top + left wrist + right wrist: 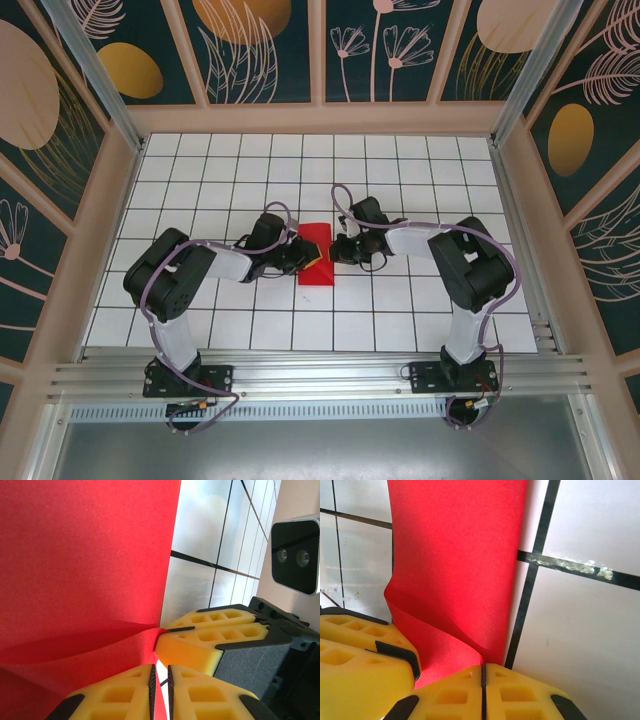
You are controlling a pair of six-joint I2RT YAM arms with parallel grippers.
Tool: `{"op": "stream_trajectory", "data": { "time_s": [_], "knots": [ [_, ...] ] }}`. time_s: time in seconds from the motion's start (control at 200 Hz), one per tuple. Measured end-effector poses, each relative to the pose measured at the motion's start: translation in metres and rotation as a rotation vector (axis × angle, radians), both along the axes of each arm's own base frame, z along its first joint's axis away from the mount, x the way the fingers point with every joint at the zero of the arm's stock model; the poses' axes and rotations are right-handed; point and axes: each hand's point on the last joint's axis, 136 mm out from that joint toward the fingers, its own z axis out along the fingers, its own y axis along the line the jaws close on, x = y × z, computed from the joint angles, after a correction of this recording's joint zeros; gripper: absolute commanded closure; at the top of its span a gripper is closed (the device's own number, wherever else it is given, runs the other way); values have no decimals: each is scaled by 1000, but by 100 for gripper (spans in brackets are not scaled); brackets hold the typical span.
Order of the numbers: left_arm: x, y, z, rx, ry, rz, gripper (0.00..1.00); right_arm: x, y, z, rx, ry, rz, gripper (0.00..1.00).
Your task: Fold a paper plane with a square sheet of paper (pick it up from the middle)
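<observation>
The square sheet of paper [318, 240] is bright red and lies on the white grid at the centre, folded into a narrow strip with one flap lifted. From the left, my left gripper [307, 260] reaches its middle, and my right gripper [335, 250] comes in from the right. In the left wrist view the paper [90, 555] runs down between my left gripper's [160, 667] yellow pads, which are part open. The right gripper's fingers [200, 640] pinch the same raised flap just beyond. In the right wrist view the paper [455, 555] curls into my right gripper [483, 666], shut on its edge.
The white tiled table [420, 180] has free room all round the paper. Wooden-framed patterned walls [320, 118] enclose it on three sides, and an aluminium rail [320, 375] carries both arm bases at the near edge. The two grippers almost touch.
</observation>
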Motion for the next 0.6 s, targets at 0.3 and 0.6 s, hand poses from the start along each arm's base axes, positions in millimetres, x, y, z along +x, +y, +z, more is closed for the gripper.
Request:
{"op": "stream_trajectory", "data": {
  "time_s": [0.3, 0.6],
  "knots": [
    [0, 0, -1, 2, 2, 0, 83, 0, -1, -1, -4, 1, -1, 91],
    [0, 0, -3, 7, 1, -4, 81, 2, 1, 2, 0, -6, -1, 91]
  ]
}}
